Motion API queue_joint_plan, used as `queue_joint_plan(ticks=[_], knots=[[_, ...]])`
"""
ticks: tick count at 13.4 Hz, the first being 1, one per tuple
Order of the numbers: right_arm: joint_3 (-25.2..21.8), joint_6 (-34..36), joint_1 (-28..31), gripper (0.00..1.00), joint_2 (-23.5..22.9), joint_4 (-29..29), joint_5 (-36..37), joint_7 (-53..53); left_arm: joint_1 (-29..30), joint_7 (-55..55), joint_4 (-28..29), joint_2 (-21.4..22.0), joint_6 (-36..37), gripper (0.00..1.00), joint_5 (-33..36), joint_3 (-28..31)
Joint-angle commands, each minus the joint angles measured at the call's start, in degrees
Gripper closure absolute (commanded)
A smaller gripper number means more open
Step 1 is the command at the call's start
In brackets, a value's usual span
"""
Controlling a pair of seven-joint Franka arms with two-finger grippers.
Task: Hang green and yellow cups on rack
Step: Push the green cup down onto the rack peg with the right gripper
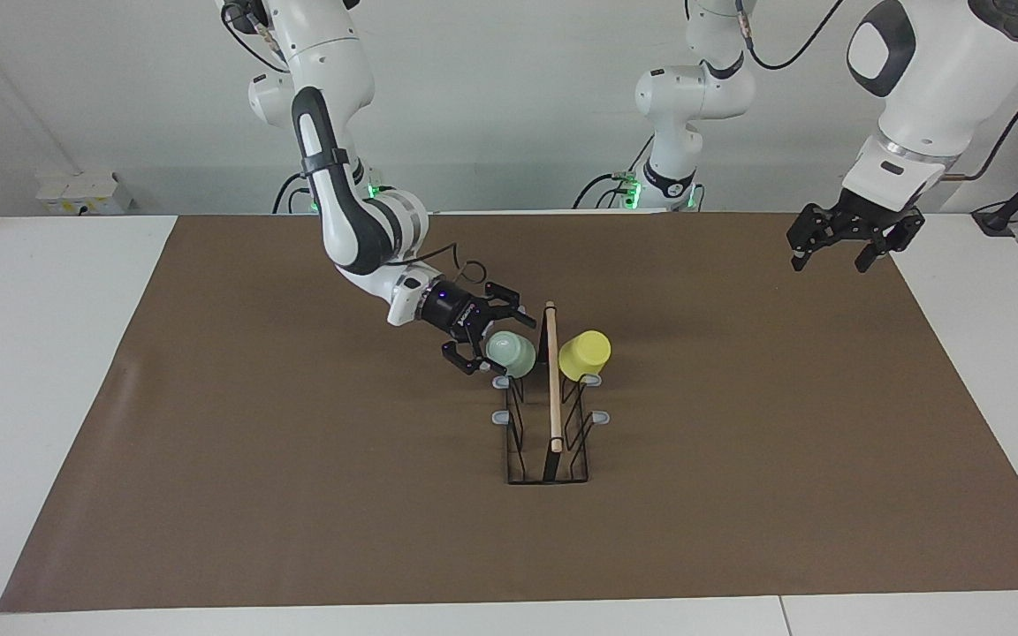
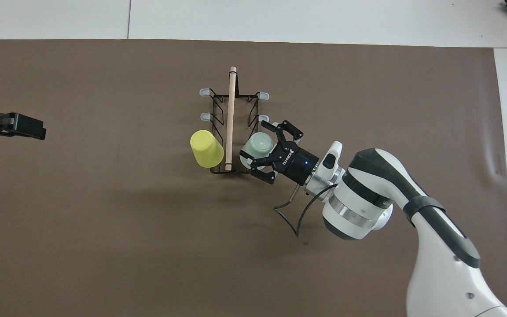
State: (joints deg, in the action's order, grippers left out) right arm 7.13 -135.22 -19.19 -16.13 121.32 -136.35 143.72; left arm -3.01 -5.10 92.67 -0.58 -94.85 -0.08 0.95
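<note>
The rack (image 1: 553, 415) (image 2: 230, 110) stands mid-table with its wooden rod along the top. The yellow cup (image 1: 585, 355) (image 2: 206, 148) hangs mouth-down on the peg nearest the robots, on the side toward the left arm's end. The green cup (image 1: 512, 353) (image 2: 256, 147) sits mouth-down on the matching peg toward the right arm's end. My right gripper (image 1: 493, 343) (image 2: 266, 150) is low beside the green cup, open, its fingers spread on either side of the cup. My left gripper (image 1: 834, 254) (image 2: 18, 127) hangs open and holds nothing, raised over the mat's edge at the left arm's end.
A brown mat (image 1: 297, 459) covers the table's middle, with white tabletop around it. The rack's other grey-tipped pegs (image 1: 599, 417) are bare. A loose black cable (image 2: 286, 211) loops under the right wrist.
</note>
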Motion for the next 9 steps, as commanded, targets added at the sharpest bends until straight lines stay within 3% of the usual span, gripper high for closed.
queue_joint_plan(ticks=[1,9], knots=[[2.3,-9.8,0.0,0.00,0.3,-2.7,-1.9,-3.1,-0.7,-3.0,0.0,1.4,3.4,0.03,-1.0,1.4],[4.1,-18.2,0.0,0.00,1.0,-3.8,-1.5,-4.7,-0.1,-3.1,0.6,2.7,4.8,0.03,-0.9,0.7]])
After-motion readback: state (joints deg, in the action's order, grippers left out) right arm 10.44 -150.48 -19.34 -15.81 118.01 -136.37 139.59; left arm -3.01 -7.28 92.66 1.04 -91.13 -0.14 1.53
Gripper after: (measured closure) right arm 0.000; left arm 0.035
